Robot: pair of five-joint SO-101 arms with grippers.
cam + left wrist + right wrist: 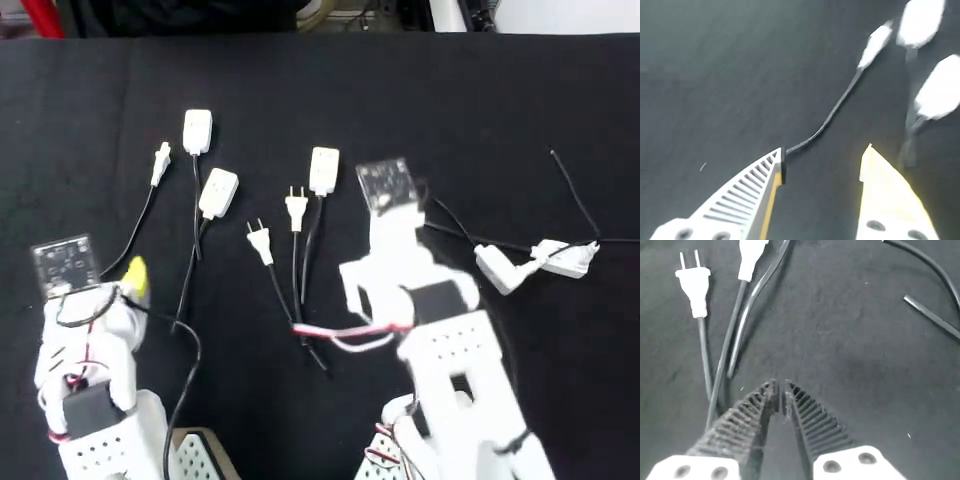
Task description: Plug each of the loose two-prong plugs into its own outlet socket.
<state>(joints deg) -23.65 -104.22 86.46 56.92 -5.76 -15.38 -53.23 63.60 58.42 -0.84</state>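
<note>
1. Presently the left pincer (825, 148) stands apart, its white finger (747, 200) and yellow finger (890, 200) spread wide over the black table (715, 75) with nothing between them.
2. A black cord (832, 112) runs from just beside the white finger's tip out to the first plug (875, 44), which lies loose well beyond the tips.
3. Ahead of the yellow finger lies the near socket (940, 92). The far socket (920, 20) sits past it, just beside the first plug.
4. The right pincer (780, 387) is together, ribbed tips all but touching, and holds nothing.
5. Ahead of it and to its left, the second plug (692, 282) lies apart from the tips, prongs pointing away. The third socket (751, 257) lies just beside that plug.
6. Between the two arms, the third plug (259, 240) lies loose, apart from both pincers.
7. Off to the right pincer's right rests a white connector pair (520, 262). I cannot tell whether the two pieces are mated.
</note>
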